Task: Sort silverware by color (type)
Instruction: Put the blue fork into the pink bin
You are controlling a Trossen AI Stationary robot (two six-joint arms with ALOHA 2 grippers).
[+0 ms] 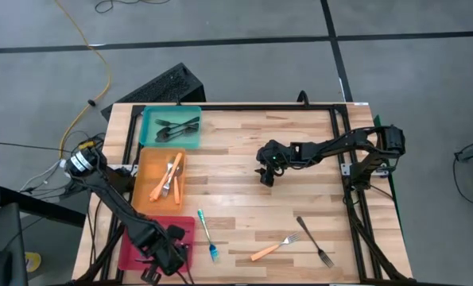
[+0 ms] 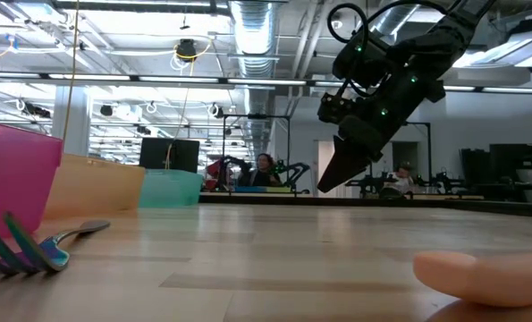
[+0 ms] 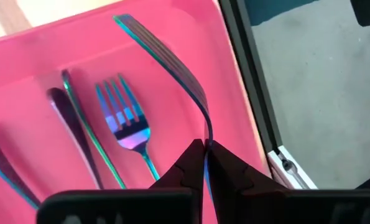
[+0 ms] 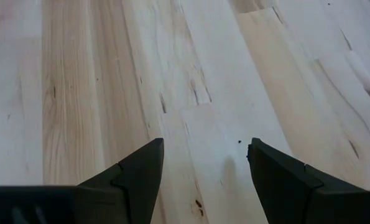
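Pink plastic fills your left wrist view: the left gripper (image 3: 204, 163) hangs over the pink tray (image 1: 134, 248) at the near-left corner of the desk (image 1: 244, 171), its fingers pinched tight on the thin handle of an iridescent blue fork (image 3: 172, 68). Other blue forks (image 3: 125, 121) already lie in that tray. Lower the held fork until it hangs just above the tray floor, keep it parallel to its neighbours, then release, so it neither bounces out nor lands across the rim. Your right gripper (image 1: 267, 176) hovers over bare wood mid-desk with its fingers wide and empty. Three pieces are left loose near the front: a teal-handled fork (image 1: 207, 236), an orange-handled fork (image 1: 274, 247) and a dark fork (image 1: 315, 241).
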